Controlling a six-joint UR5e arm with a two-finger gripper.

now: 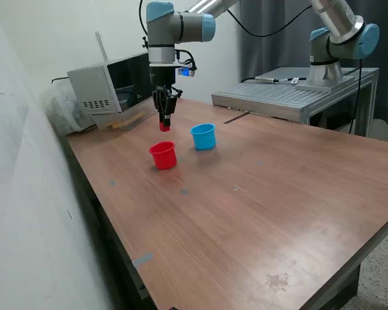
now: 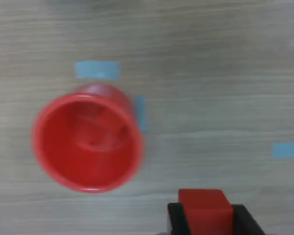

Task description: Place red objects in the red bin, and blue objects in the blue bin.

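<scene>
I am holding the tool pinching a small solid red cube above the desk, just beside the round red plastic cup; releasing now risks missing its rim.

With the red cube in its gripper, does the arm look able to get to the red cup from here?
Probably yes. The gripper holds a red cube in the air, close to the red cup, which stands upright with its mouth open. Nothing lies between them; the blue cup stands apart.
</scene>
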